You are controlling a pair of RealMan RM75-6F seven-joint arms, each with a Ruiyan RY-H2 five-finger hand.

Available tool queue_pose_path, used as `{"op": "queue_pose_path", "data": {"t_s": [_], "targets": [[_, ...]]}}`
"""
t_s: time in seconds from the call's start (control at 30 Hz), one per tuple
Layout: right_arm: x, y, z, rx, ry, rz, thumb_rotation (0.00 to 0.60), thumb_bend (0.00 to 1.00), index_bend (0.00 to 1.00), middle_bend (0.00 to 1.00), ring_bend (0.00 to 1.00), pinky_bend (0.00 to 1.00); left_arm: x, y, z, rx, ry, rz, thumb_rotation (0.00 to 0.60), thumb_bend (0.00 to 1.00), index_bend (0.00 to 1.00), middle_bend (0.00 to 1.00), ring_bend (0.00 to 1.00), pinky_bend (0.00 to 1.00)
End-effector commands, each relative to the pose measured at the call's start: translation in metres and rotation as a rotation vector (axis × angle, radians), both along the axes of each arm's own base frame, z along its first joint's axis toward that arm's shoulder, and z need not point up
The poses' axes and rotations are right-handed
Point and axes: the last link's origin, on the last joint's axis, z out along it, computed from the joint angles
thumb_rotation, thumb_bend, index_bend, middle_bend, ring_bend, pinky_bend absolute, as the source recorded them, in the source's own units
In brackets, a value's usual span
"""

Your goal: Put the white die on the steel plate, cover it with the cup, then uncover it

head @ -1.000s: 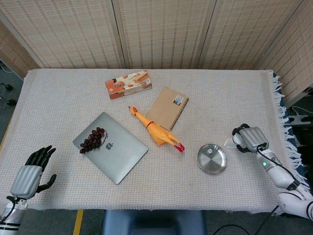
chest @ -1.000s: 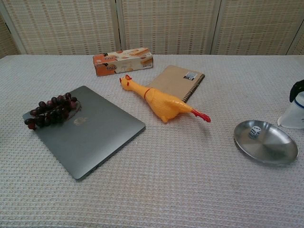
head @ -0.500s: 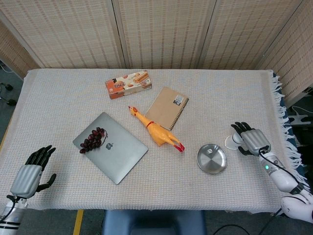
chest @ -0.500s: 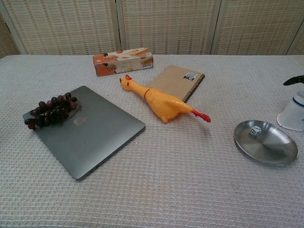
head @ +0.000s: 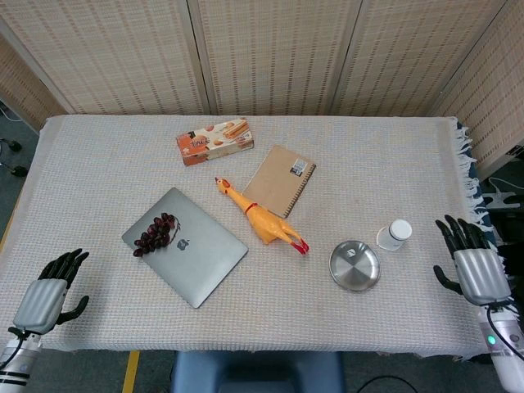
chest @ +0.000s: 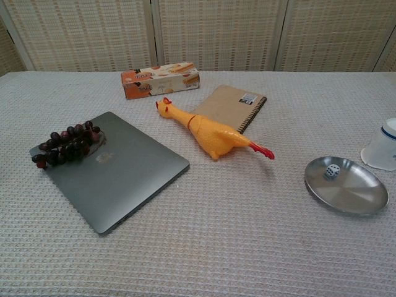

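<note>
The white die [chest: 332, 172] lies uncovered on the steel plate [chest: 352, 195], toward its far left side. From the head view the plate [head: 360, 274] shows at the right front, the die [head: 350, 253] a small pale speck on it. The white cup [head: 395, 236] stands upside down on the cloth just behind and right of the plate; in the chest view the cup [chest: 382, 146] is at the right edge. My right hand [head: 471, 264] hovers open near the table's right edge, apart from the cup. My left hand [head: 47, 293] is open at the front left corner, holding nothing.
A grey laptop [head: 185, 246] with a bunch of dark grapes [head: 155, 233] on it lies left of centre. A yellow rubber chicken [head: 261, 219], a brown spiral notebook [head: 280, 180] and an orange snack box [head: 214, 141] sit toward the middle and back.
My right hand has let go of the cup and pulled back to the right, leaving the cup standing beside the plate. My left hand has drifted slightly toward the front.
</note>
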Motion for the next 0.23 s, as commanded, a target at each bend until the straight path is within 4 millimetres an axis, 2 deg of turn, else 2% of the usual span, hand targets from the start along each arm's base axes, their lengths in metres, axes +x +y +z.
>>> {"op": "queue_pose_path", "data": {"t_s": [0.03,0.13,0.23], "targets": [[0.012,0.047,0.007,-0.068,-0.026,0.013,0.544,0.21,0.0,0.0,0.0,0.05,0.005,0.0,0.002,0.0,-0.002,-0.02,0.6,0.38,0.0,0.0,0.0,0.12],[0.014,0.05,0.018,-0.127,-0.018,0.044,0.54,0.2,0.0,0.0,0.0,0.04,0.008,-0.003,0.002,0.006,-0.005,-0.043,0.6,0.37,0.0,0.0,0.0,0.12],[0.011,0.051,0.019,-0.136,-0.015,0.03,0.531,0.2,0.0,0.0,0.0,0.02,0.008,-0.004,0.002,0.003,-0.002,-0.048,0.6,0.37,0.0,0.0,0.0,0.12]]}}
